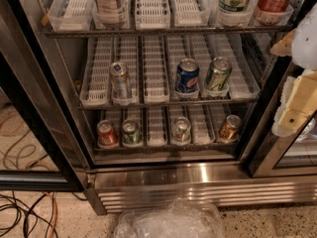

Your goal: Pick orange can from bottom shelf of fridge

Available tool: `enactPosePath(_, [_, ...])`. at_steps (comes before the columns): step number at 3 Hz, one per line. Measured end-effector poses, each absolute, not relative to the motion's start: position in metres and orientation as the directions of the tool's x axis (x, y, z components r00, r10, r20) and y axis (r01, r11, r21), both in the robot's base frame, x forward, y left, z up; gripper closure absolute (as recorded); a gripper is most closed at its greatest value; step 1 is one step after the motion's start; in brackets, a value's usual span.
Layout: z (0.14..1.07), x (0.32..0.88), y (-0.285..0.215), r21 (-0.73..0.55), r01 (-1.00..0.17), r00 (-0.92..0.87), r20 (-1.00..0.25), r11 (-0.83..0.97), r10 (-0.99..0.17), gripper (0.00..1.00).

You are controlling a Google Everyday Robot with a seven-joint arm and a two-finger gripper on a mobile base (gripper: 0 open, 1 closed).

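Note:
The orange can [230,128] stands upright at the right end of the bottom shelf [156,128] of the fridge [198,180], whose door is open. On the same shelf stand a red can [106,133], a green can [131,132] and a pale green-and-silver can [181,129]. My gripper [293,114], cream and white, hangs at the right edge of the view, outside the fridge, to the right of and a little above the orange can, in front of the black door frame. It holds nothing that I can see.
The middle shelf holds a silver can [119,79], a blue can [187,76] and a green can [217,74]. Bottles stand on the shelf above. The open glass door [29,113] stands at the left. Cables [25,207] lie on the floor. Crumpled clear plastic [171,222] lies below the base grille.

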State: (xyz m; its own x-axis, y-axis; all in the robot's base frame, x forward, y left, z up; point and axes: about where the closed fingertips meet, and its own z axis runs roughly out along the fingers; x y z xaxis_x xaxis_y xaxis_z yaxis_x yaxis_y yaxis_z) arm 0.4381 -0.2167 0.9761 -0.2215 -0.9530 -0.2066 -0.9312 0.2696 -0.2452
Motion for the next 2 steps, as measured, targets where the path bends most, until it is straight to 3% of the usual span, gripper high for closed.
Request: enactPosePath(2, [0.9701,0.442,-0.2128,-0.239,-0.919,-0.253,-0.255,0.314,-0.933,0.0])
